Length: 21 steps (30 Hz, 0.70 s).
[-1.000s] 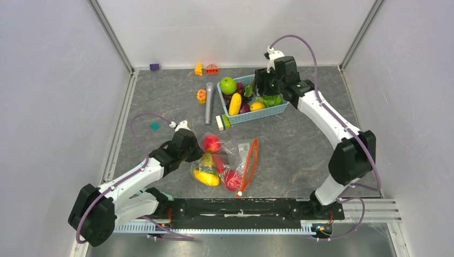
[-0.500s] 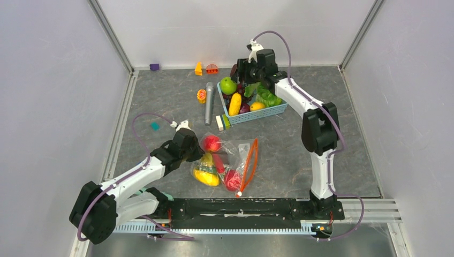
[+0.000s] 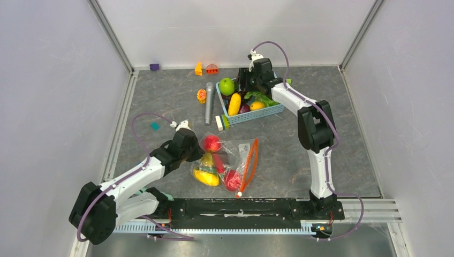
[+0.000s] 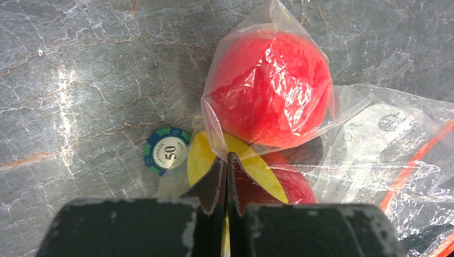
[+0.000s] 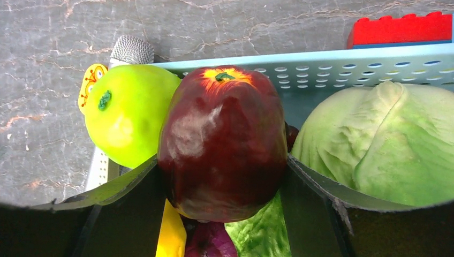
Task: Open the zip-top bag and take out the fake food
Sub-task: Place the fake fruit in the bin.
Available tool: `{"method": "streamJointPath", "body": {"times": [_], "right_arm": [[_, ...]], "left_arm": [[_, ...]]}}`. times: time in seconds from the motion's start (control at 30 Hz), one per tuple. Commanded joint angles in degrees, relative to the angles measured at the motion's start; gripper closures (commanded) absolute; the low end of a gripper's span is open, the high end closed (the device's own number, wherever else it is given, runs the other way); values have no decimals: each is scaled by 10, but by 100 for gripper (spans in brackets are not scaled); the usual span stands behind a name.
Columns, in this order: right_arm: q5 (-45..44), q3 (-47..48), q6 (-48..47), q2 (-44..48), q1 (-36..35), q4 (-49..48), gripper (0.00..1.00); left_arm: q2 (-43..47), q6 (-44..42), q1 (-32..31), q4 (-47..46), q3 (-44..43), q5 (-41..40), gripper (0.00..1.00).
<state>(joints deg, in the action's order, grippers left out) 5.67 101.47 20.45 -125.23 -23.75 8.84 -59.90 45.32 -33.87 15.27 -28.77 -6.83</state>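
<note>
A blue-and-white poker chip on the bench reads "50", with "LAS VEGAS" above it. Faint print on the zip-top bag is illegible.

- I'm looking into a lab robot cell, not a home: plain white panels on aluminium posts wall off the upper frame.
- Grey marbled tabletop, with a black mounting rail along the bottom edge.
- Only props lie mid-frame: fake food, a light-blue basket.
</note>
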Motion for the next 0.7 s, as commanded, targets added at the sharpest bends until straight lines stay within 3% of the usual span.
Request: {"method": "streamJointPath", "body": {"times": [0.0,0.23,0.37,0.67], "right_arm": [[-30,-23,-31,26,-4,14,41],[-11,-31,-66,46,-4,16,21],[-15,-30,-75,60,-4,18,2],[-19,-40,-81,91,-4,23,2]], "left_arm": [[1,-6,-1,-11,-15,6,98],[-4,-5,-1,-16,-17,10,98],[-3,-3,-1,-18,-16,11,98],[0,-1,-1,-19,-11,15,98]]}}
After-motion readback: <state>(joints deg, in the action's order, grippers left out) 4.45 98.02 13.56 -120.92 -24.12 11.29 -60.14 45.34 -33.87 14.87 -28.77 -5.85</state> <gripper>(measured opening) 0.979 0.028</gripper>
